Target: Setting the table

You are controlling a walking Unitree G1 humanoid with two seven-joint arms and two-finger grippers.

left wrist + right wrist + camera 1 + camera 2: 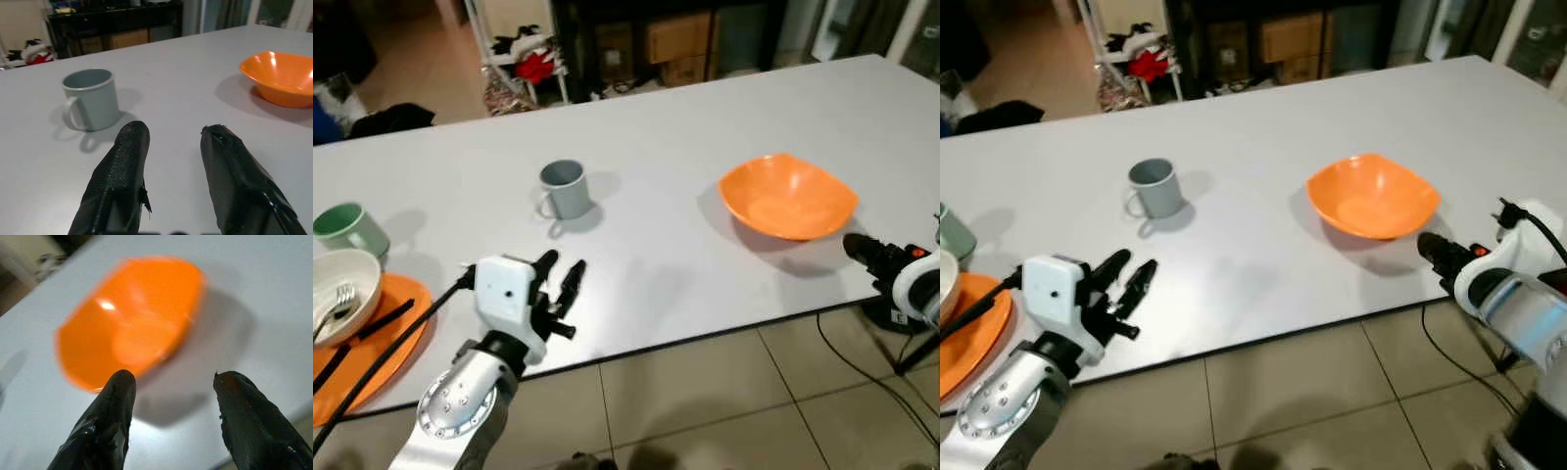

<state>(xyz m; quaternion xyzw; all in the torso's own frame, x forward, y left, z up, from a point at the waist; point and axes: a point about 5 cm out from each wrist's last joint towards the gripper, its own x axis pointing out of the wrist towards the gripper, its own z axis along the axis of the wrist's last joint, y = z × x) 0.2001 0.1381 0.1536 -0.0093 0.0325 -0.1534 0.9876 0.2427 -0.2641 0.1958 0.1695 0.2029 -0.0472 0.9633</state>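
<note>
Nearest the camera, the left gripper (pixel 561 282) hovers just above the near edge of the white table (pixel 656 255), its two black fingers (pixel 124 161) spread apart with nothing between them and pointing toward the table's middle. At the robot's far left, an orange plate (pixel 386 338) overhangs the near edge; a white bowl (pixel 347 284) sits on it with a fork (pixel 340 299) resting inside, and a black knife lies across the plate. Just behind the bowl stands a green mug (pixel 350 228).

On the right, the right gripper (pixel 171 396) is held at the table's near edge, to the right of the orange bowl (pixel 788 196) and a little in front of it. Its fingers (pixel 110 421) stand wide open and empty, without touching the bowl. The bowl rests upright on the table, right of centre, casting a shadow toward the robot. A black cable (pixel 862 367) trails over the tiled floor (pixel 724 401) beneath that edge.

Farther in, left of centre, a grey mug (pixel 564 188) stands upright with its handle turned toward the robot's left, ahead of the left gripper and well apart from the orange bowl.

Beyond the far edge of the table, a white rack (pixel 514 49) holds red and dark cloth, and cardboard boxes (pixel 677 39) sit on a dark shelf.
</note>
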